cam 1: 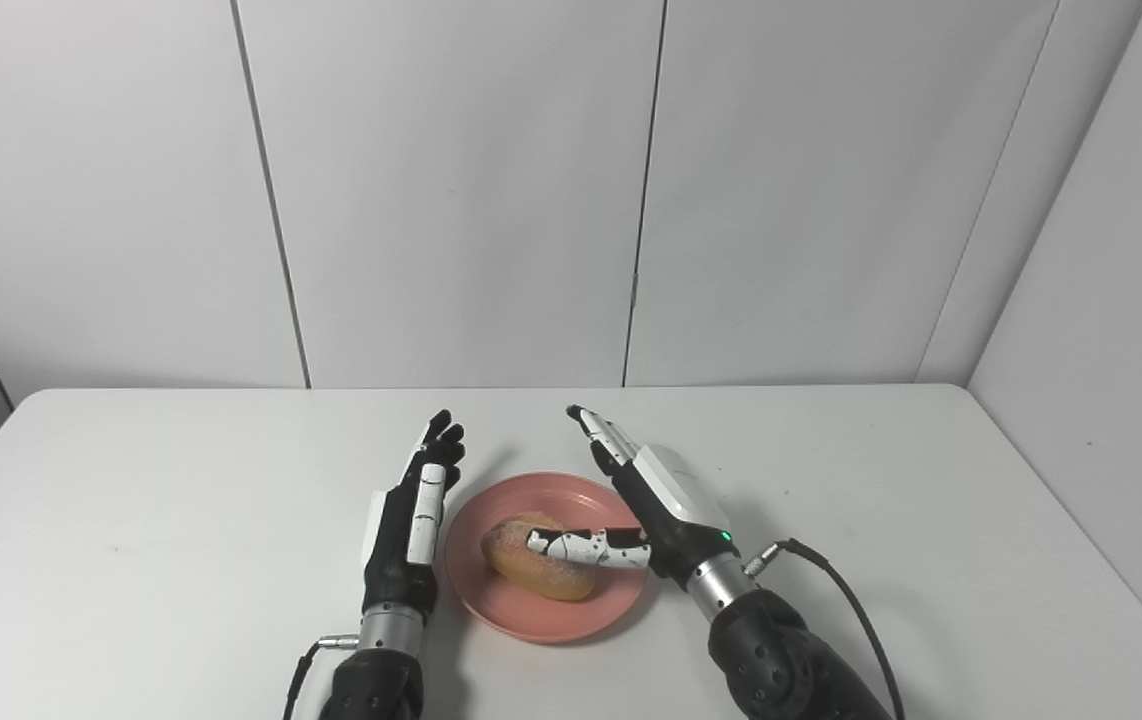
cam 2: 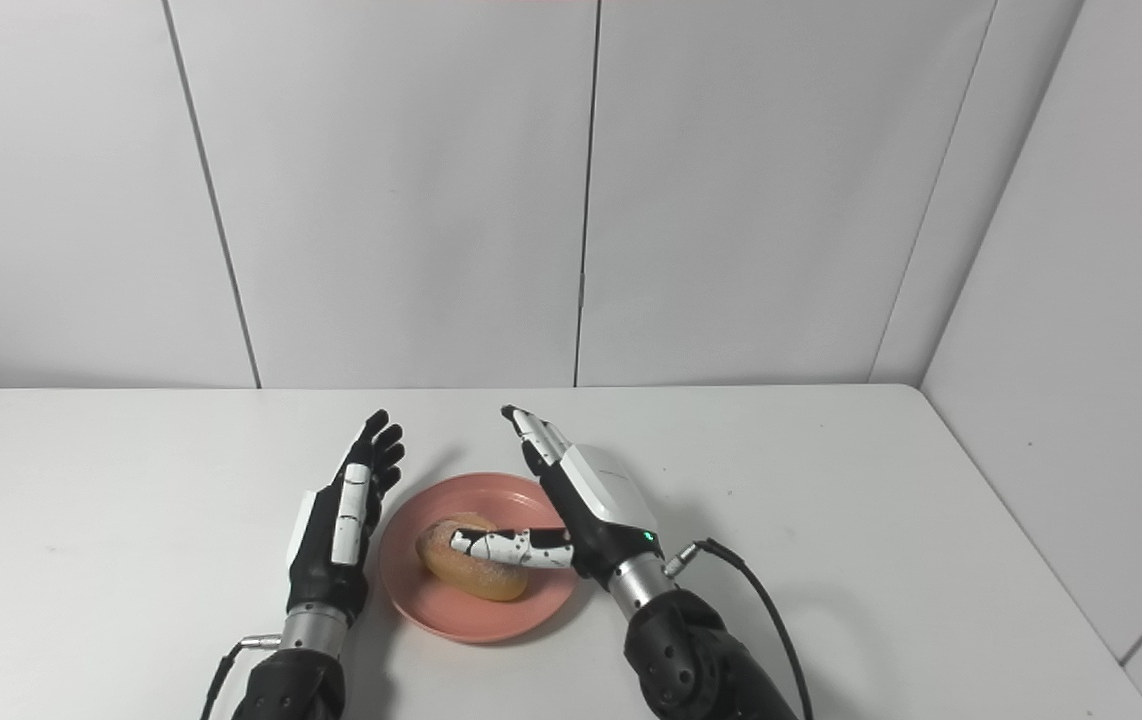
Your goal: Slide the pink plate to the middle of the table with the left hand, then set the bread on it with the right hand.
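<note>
The bread (cam 1: 536, 558) lies on the pink plate (cam 1: 531, 615), flanked by the left hand (cam 1: 411, 520) and right hand (cam 1: 656, 500), fingers spread, holding nothing.

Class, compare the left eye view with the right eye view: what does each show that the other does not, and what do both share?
The left eye view shows more of the left wall panel meeting the table's far-left corner. Only the right eye view shows more of the right wall and of the wall seam beyond the table's right edge. Both share the bread lying on the pink plate, the open left hand beside the plate's left rim, and the open right hand with its thumb over the bread.
</note>
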Available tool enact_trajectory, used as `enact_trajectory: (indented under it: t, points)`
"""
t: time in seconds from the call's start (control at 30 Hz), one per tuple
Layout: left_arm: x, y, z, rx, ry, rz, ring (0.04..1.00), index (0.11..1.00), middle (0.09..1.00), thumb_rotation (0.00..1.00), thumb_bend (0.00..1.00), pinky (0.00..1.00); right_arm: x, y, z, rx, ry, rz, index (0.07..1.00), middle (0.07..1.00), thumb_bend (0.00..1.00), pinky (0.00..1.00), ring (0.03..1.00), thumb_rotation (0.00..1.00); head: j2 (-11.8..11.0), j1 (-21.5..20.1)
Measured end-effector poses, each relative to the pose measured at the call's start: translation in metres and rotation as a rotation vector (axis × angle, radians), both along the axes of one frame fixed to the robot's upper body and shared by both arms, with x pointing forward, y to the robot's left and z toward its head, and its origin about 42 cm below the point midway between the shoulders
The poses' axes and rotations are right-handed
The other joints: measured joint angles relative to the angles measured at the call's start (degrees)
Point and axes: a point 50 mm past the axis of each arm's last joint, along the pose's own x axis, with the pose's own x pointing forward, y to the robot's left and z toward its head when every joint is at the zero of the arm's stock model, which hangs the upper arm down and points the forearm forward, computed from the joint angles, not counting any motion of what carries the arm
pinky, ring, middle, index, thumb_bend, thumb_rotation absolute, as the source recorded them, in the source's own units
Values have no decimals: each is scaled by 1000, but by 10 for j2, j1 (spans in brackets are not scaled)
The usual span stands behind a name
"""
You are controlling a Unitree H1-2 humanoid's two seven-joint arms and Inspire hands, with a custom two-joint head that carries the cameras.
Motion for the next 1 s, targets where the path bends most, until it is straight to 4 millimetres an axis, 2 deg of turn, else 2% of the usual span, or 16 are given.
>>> enact_trajectory:
  t: [0.13,0.2,0.3,0.43,0.57,0.8,1.0]
  points:
    - [1,3,1,41,-8,-15,946,939,949,1000,734,947,-11,-11,-3,127,4,-45,1000,1000,642,935,1000,914,3,3]
    - [0,7,1,57,1,-28,979,962,973,1000,753,987,-12,-16,-3,175,5,-66,1000,1000,608,984,1000,958,4,4]
    - [-5,17,1,64,21,-39,989,971,981,1000,749,997,-15,-24,-4,253,2,-85,1000,1000,567,999,1000,987,9,4]
    - [-13,33,2,78,28,-35,999,992,994,1000,755,1000,-23,-28,-11,317,25,-102,1000,1000,555,1000,1000,984,11,4]
    - [-20,42,2,56,23,-35,1000,1000,1000,1000,745,1000,-33,-24,-24,343,63,-108,1000,1000,552,1000,1000,998,16,5]
    - [-27,45,3,10,12,-60,1000,1000,1000,1000,777,1000,-30,-29,-34,370,106,-128,1000,1000,579,1000,1000,1000,18,2]
    - [-27,47,3,5,13,-58,1000,1000,1000,1000,795,1000,-30,-22,-35,462,123,-123,1000,1000,594,1000,1000,1000,19,2]
